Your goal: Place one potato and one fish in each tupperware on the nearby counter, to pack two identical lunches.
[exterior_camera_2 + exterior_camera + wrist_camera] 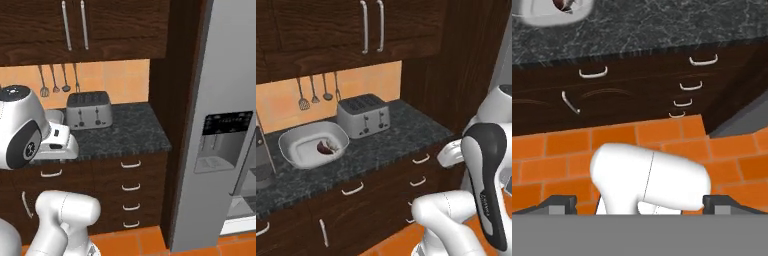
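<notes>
One light-grey tupperware (293, 142) with rounded corners stands on the dark marbled counter (406, 131), left of the toaster. A small dark red thing lies inside it. Its rim also shows at the top left of the hand view, tupperware (534, 12). The potato and the fish are out of view. My gripper (639, 204) hangs in front of the lower cabinets and looks down at the floor and drawers. It is open, with the two dark fingertips (559, 202) far apart and nothing between them.
A silver toaster (362, 116) sits at the back of the counter, and a tall grey appliance (260, 155) stands at the left edge. Utensils (316, 92) hang on the orange wall. A grey fridge (220, 125) rises to the right. The floor (662, 135) is orange brick.
</notes>
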### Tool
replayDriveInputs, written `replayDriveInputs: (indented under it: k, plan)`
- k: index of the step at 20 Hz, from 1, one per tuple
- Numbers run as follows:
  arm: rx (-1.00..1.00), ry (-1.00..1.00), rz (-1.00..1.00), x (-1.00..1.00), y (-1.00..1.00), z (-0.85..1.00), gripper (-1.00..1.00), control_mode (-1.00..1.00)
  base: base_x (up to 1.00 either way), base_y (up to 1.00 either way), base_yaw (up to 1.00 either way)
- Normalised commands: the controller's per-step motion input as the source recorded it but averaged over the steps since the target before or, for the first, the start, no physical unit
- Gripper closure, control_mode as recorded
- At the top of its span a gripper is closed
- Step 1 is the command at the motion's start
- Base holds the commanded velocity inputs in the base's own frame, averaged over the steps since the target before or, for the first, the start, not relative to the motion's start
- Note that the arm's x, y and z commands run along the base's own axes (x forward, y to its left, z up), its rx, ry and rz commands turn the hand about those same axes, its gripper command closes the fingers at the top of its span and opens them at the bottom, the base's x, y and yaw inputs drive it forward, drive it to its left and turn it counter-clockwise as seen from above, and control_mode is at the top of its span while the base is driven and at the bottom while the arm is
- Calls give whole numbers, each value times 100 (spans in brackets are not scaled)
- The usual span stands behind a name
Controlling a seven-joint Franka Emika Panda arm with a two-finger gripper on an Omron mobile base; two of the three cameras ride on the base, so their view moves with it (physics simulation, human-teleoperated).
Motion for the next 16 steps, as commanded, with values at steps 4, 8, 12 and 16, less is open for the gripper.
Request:
replayDriveInputs:
  k: [4,8,12,16]
  plan:
    - [0,0,0,0,0,0,-100,100,2,-97,-40]
    - [0,0,0,0,0,0,-100,100,67,-100,-24]
    - [0,0,0,0,0,0,-100,100,73,-100,7]
    - [0,0,0,0,0,0,-100,100,0,-100,11]
